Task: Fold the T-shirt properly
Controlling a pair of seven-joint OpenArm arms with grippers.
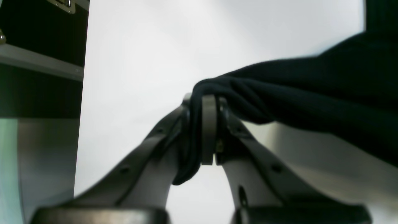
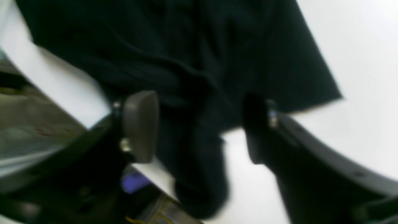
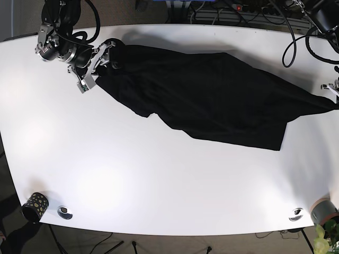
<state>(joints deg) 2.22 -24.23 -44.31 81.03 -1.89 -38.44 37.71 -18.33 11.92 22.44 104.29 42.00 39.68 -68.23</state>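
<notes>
A black T-shirt (image 3: 212, 95) lies stretched and rumpled across the far half of the white table (image 3: 159, 174). My left gripper (image 3: 332, 89) is at the table's right edge. In the left wrist view my left gripper (image 1: 205, 102) is shut on a bunched fold of the T-shirt (image 1: 311, 102). My right gripper (image 3: 100, 63) is at the shirt's far left end. In the right wrist view my right gripper (image 2: 199, 127) is open, its fingers (image 2: 140, 124) wide apart, with loose T-shirt (image 2: 186, 46) cloth hanging between them.
A dark dotted cup (image 3: 34, 205) stands at the near left corner beside a metal disc (image 3: 65, 212). A second disc (image 3: 296, 214) and a grey pot (image 3: 324, 211) with a plant are at the near right corner. Cables (image 3: 233, 13) run behind the far edge.
</notes>
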